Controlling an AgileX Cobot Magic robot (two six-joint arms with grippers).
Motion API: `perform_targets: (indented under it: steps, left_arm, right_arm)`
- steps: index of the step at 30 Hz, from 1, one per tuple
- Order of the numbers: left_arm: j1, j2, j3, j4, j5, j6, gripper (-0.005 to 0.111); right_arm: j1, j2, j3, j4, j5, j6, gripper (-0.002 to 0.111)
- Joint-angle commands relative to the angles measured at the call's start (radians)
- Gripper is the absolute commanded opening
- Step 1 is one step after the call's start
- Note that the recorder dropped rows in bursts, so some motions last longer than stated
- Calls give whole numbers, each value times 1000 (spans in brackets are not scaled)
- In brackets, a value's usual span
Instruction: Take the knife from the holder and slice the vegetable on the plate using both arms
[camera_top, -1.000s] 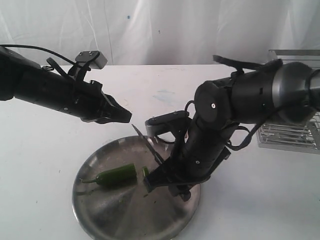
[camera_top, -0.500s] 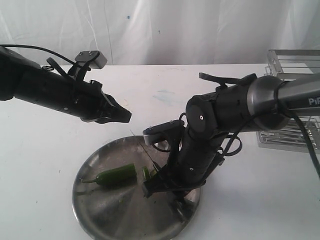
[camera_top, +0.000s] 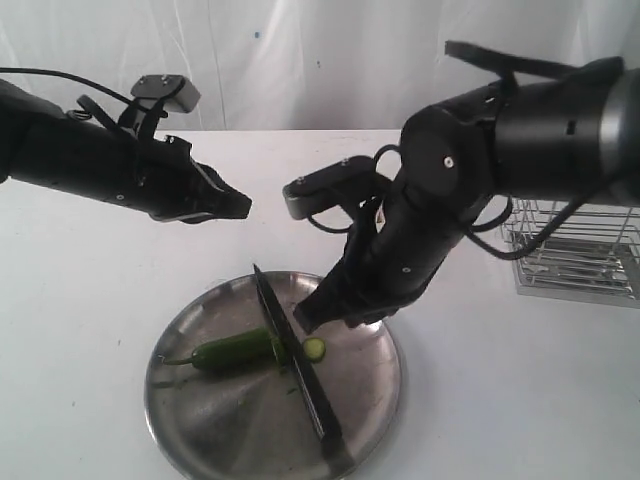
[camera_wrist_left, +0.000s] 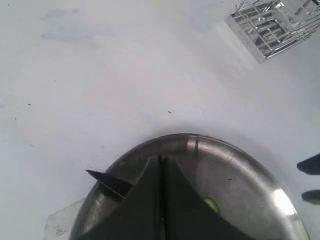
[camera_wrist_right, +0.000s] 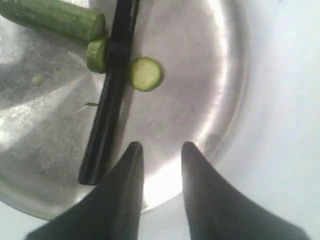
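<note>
White cloth covers the surface (camera_top: 90, 330), and on its near middle sits the round steel plate (camera_top: 190, 420). Far right stands the wire holder (camera_top: 575, 255), partly hidden behind the right arm (camera_top: 500, 150).

That right arm has changed most. Half a second ago it was bent low over the plate with the knife hidden under its wrist; now it has lifted and swung up, and its claw (camera_top: 322, 318) hangs just above the plate's right half. The wrist camera shows its two dark fingers (camera_wrist_right: 125, 190) set a narrow gap apart with nothing between them, pointing into the plate.

The left arm (camera_top: 90, 165) has shifted only a little, up and to the left, and hovers over the surface beyond the plate's far left edge. Its claw (camera_top: 235, 205) is pinched together, the two tips meeting along one line and gripping nothing.

The knife (camera_top: 295, 370) is no longer held. It lies flat on the plate, its dark pointed blade toward the far edge and its black handle reaching the near rim, crossing just right of the pepper's cut end.

The vegetable (camera_top: 232, 350) lies on the plate's left half with its thin stem pointing left, where it was before. A thin piece sits against the blade at the cut end, and one round slice (camera_top: 314, 349) lies on the knife's right side, pale face up.
</note>
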Motion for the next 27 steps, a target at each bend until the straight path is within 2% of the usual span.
perform_targets:
  steps: [1, 5, 6, 8, 13, 16, 18, 21, 23, 25, 27]
  left_arm:
    - [-3, -86, -4, 149, 3, -115, 0]
    - [44, -153, 49, 481, -43, -412, 0]
    - [75, -167, 71, 558, -46, -502, 0]
    - [151, -192, 126, 659, -41, -669, 0]
    - [413, -317, 321, 656, -71, -815, 0]
    - [513, -461, 464, 574, -190, -830, 0]
    - [533, -583, 557, 560, -274, -831, 0]
    - [522, -752, 655, 554, -320, -838, 0]
    - [514, -867, 687, 554, -342, -838, 0]
    - [510, -989, 708, 554, -369, -838, 0]
    - [510, -1077, 711, 554, -332, -838, 0]
  right_arm:
    - [-36, -36, -5, -178, 13, 85, 23]
    - [-103, -10, -5, -274, -35, 118, 5]
    - [-118, -5, -5, -274, -50, 118, 0]
    - [-154, -3, -5, -270, -76, 118, 0]
    - [-213, -63, -3, -209, -91, 118, 0]
    - [-234, -149, 35, -166, -219, 116, 0]
    - [-256, -210, 73, -166, -325, 116, 0]
    - [-297, -276, 111, -169, -391, 127, 0]
    - [-319, -332, 141, -169, -402, 169, 0]
    - [-334, -412, 188, -169, -492, 218, 0]
    - [-339, -503, 234, -171, -565, 221, 0]
